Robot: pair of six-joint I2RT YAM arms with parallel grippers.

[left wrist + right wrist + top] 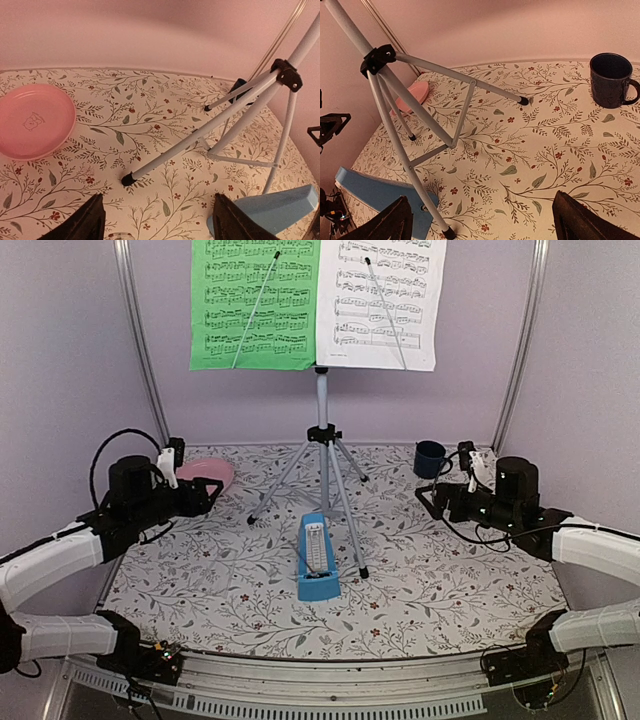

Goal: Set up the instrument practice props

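Music stand [322, 405]: stands mid-table towards the back wall, with a pale metal pole, a black collar and three thin tubular legs ending in small black rubber feet.
Sheet-music pages [318, 302]: a green sheet and a white one sit side by side at the top of the stand, each pinned by a thin wire arm. The desk behind them is hidden.
Metronome [317, 560]: a light-blue pyramid, smooth and plastic-looking, upright between the two front legs. The right wrist view shows one foot just beside its base.
Left gripper [160, 226]: fingers spread wide with nothing between them, hanging left of the stand near the pink plate [207, 473].
Right gripper [482, 226]: jaws as wide as they go, empty, hanging right of the stand near the dark blue mug [430, 458].
Tablecloth [450, 580]: flat, matte, printed with leaves and small red flowers, which I judge gives the rubber feet a fair hold.
Risk, stand: I reckon it is top-heavy, with broad paper high on a slim pole. An arm brushing a leg could rock or tip it.
Risk, pages: the paper is light and limp. A jolt to the pole could slide a sheet out from under its wire.
Risk, metronome: it is narrow at the top and close to a leg, so a shifted tripod foot could push it over.
Risk, crockery: the plate and mug sit close to the arms, and a wide swing could knock either.
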